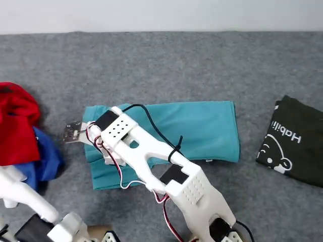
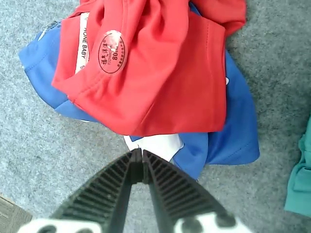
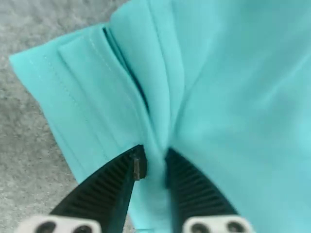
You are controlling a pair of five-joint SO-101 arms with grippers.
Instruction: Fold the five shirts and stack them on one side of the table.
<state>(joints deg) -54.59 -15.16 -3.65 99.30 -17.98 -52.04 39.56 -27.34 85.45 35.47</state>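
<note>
A teal shirt (image 1: 202, 131) lies partly folded across the middle of the table. My right gripper (image 1: 98, 146) is at the shirt's left end, shut on a pinched ridge of the teal shirt (image 3: 233, 97) between its fingertips (image 3: 153, 162). At the far left a crumpled red shirt (image 1: 15, 131) lies on top of a blue shirt (image 1: 45, 156). My left gripper (image 2: 137, 165) hovers shut and empty just short of the red shirt (image 2: 155, 73) and blue shirt (image 2: 233, 136), near a white patch (image 2: 155, 144) under them. A folded dark shirt (image 1: 295, 143) lies at the right.
Grey carpet-like cloth (image 1: 166, 65) covers the table, bare along the back and between the teal and dark shirts. The right arm's white body (image 1: 166, 171) stretches over the teal shirt's near edge. The left arm (image 1: 30, 201) stands at the front left corner.
</note>
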